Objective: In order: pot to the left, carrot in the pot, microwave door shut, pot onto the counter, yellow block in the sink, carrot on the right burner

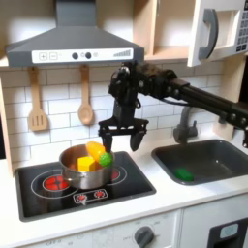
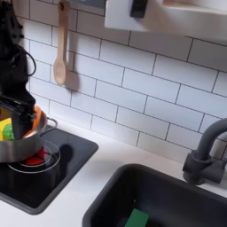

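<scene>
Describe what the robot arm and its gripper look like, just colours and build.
In the first exterior view, the arm is matte black, built of boxy jointed segments. Its black gripper ends in two thin, claw-like fingers. I can't make out any markings, but a thin black cable is visible.

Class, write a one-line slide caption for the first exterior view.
Robot hand hovers open above the steel pot holding carrot and yellow block on the cooktop's right burner.

Open tabletop is left between the cooktop and the sink in the first exterior view. Passage at the sink's far edge is blocked by the faucet.
</scene>
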Tool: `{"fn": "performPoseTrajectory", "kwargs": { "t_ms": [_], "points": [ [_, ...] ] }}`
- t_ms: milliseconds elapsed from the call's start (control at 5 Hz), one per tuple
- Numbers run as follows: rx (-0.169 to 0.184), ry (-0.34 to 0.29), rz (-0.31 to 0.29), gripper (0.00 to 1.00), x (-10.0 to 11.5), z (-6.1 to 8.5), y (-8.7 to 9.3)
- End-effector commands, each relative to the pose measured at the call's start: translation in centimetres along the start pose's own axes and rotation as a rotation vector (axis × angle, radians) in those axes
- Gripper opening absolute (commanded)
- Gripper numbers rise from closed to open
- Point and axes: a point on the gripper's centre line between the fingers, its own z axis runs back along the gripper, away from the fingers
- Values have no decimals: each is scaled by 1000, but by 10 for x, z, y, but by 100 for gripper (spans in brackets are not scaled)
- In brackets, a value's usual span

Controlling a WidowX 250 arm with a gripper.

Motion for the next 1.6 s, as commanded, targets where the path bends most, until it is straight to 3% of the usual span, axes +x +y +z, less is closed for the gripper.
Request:
{"fn": "performPoseTrajectory", "kwargs": {
  "t_ms": [0, 400, 1000, 1400],
  "points": [
    [-19, 6, -21, 100, -16, 11, -24],
    [-33, 2, -28, 100, -30, 27, -44],
    [-96, -8, -134, 100, -43, 39, -82],
    [-137, -20, -244, 100, -46, 43, -111]
  ]
}}
